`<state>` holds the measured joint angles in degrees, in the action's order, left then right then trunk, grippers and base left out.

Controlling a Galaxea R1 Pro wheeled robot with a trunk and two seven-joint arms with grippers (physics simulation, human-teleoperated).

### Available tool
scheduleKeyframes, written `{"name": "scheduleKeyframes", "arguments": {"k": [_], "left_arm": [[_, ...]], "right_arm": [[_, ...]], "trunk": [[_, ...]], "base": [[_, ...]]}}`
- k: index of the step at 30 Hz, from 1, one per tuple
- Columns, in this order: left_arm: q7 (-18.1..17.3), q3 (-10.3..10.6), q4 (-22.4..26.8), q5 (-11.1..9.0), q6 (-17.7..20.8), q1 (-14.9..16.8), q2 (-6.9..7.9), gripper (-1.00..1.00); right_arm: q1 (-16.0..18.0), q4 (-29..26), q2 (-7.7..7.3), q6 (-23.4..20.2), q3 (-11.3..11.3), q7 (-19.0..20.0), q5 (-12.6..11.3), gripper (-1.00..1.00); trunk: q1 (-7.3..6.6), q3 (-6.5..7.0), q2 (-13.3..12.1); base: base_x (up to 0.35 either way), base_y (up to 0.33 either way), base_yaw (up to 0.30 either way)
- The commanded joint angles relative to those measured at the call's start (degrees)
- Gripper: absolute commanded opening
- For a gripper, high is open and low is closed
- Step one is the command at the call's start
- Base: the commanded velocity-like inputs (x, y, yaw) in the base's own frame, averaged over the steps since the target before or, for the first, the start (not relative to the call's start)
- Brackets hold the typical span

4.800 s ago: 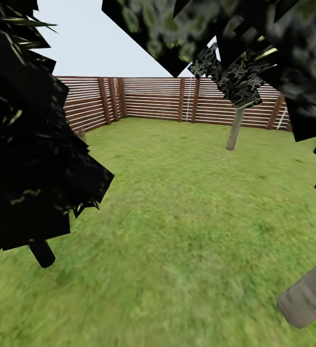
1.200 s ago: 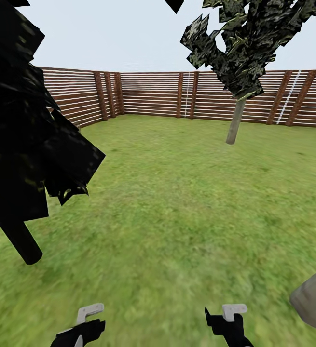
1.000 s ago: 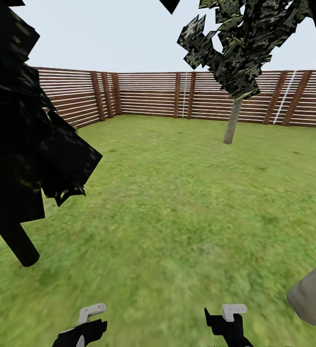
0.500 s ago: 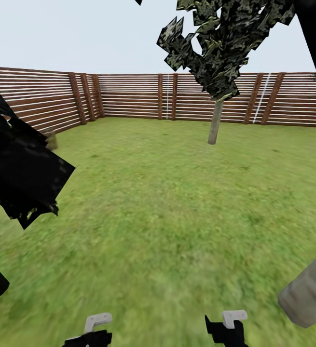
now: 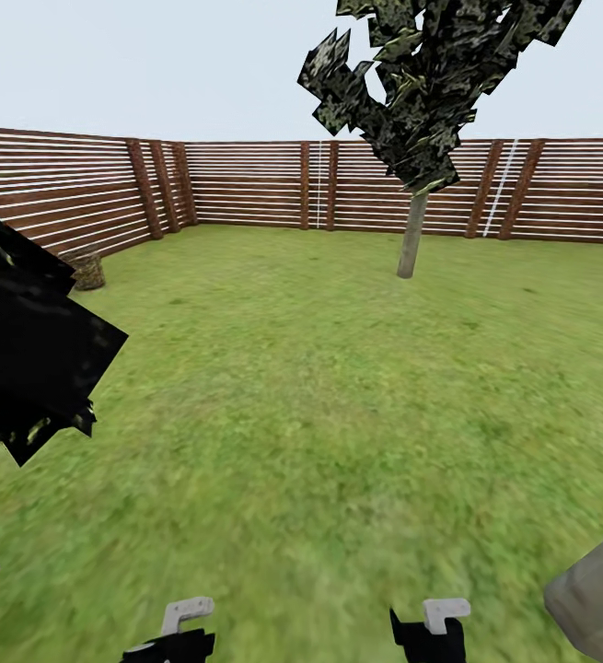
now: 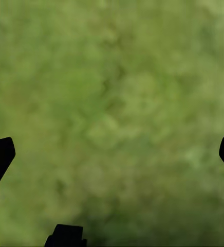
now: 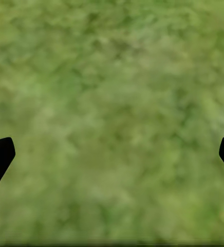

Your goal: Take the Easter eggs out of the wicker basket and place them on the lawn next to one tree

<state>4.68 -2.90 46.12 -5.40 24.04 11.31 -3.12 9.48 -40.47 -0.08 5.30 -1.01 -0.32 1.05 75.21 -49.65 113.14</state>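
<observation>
- Wicker basket (image 5: pixel 87 270) sits far off by the fence (image 5: pixel 246 184), ahead-left of left gripper (image 5: pixel 177 635); left arm nearer.
- Left gripper and right gripper (image 5: pixel 434 631) both wide, empty, over lawn (image 5: pixel 319 387).

Wicker basket (image 5: pixel 87 270) upright on lawn (image 5: pixel 319 387) by fence (image 5: pixel 80 198).

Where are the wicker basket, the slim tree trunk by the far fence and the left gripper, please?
wicker basket (image 5: pixel 87 271): head view, its woven side.
tree (image 5: pixel 411 238): head view, mid trunk.
left gripper (image 6: pixel 112 154): left wrist view, midway between fingertips.
</observation>
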Motion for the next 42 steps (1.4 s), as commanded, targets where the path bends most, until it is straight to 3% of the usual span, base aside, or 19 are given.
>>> {"name": "scheduleKeyframes", "arguments": {"k": [1,14,42], "left_arm": [[0.31,-0.08,0.07,-0.58,0.27,-0.01,-0.04,1.00],[0.49,-0.26,0.16,-0.58,0.22,-0.06,-0.12,1.00],[0.59,-0.26,0.29,-0.67,0.22,-0.06,-0.13,1.00]], "right_arm": [[0.15,0.36,-0.03,0.36,-0.04,-0.03,0.18,1.00],[0.69,4.55,-0.10,4.34,-0.04,-0.03,0.53,1.00],[0.70,5.49,-0.10,4.37,-0.04,-0.03,0.53,1.00]], "trunk": [[0.21,-0.23,0.42],[3.07,-2.56,5.64],[9.22,-7.59,16.87]], "base": [[0.000,0.000,0.000],[0.000,0.000,0.000],[0.000,0.000,0.000]]}}
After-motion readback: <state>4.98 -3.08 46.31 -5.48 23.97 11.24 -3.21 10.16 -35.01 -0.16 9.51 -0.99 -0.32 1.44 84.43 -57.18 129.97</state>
